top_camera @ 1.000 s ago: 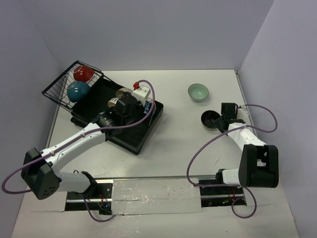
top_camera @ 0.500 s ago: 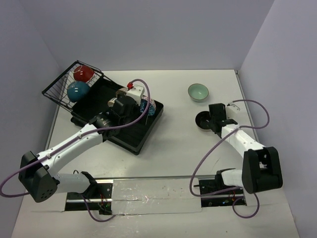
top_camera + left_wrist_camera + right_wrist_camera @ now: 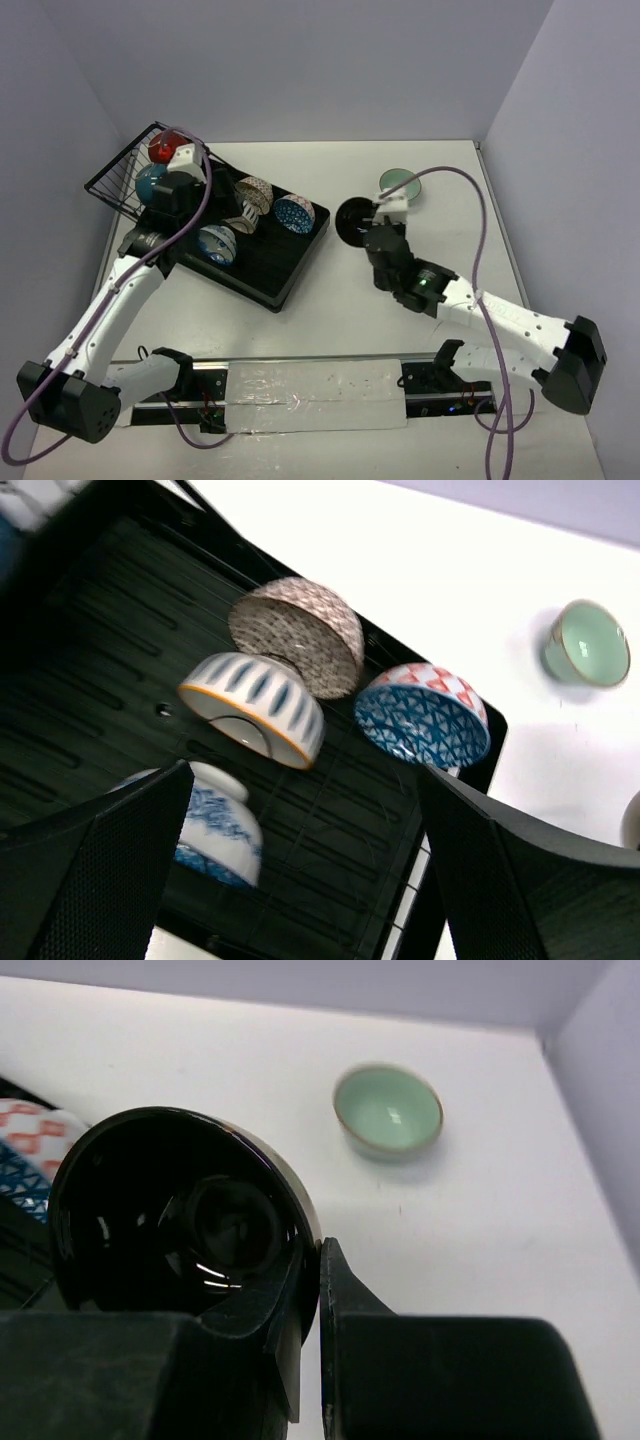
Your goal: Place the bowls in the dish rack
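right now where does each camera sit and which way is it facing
Top external: above and behind the arms, looking down at the table; both arms show, bases nearest.
Left wrist: over the dish rack, looking down at patterned bowls; left gripper open, fingers at the lower corners.
Right wrist: looks along right gripper, shut on the dark bowl rim.
Shared: the mint green bowl appears in all three.

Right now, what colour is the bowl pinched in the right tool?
The bowl is glossy black inside; the right wrist view shows it best.
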